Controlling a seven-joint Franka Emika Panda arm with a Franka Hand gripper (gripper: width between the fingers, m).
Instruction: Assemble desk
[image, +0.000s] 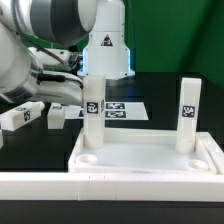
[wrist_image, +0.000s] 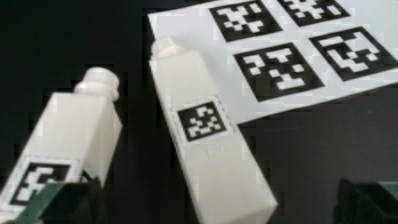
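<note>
Near edge of the counter: the desk top (image: 150, 158), a white tray with a raised rim, lies flat just behind the low border wall (image: 60, 184).
Standing legs: the left standing leg (image: 93, 112) and the right standing leg (image: 188, 115) are upright in the tray's two far corner sockets, tags facing the exterior camera.
Loose legs: the inner loose leg (image: 57, 113) (wrist_image: 205, 125) and the outer loose leg (image: 20, 115) (wrist_image: 68, 135) lie on the black counter (wrist_image: 320, 150) past the tray, toward the exterior view's left. They are side by side, with a strip of counter between them.
Tool: the tool (wrist_image: 217, 200) hangs above the loose legs with its fingertips (wrist_image: 57, 203) spread wide. The inner loose leg lies between them, and nothing is gripped.
Around: the marker board (image: 122, 108) (wrist_image: 294, 45) lies flat behind the tray, its corner next to the inner loose leg's peg end.
In the way: the arm (image: 40, 50) fills the exterior view's upper left. The left standing leg covers part of the marker board.
Hard to make out: the fingertips are only dark blurs at the wrist picture's edge. Both loose legs are cut off there, but the tool can be made out in the exterior view.
</note>
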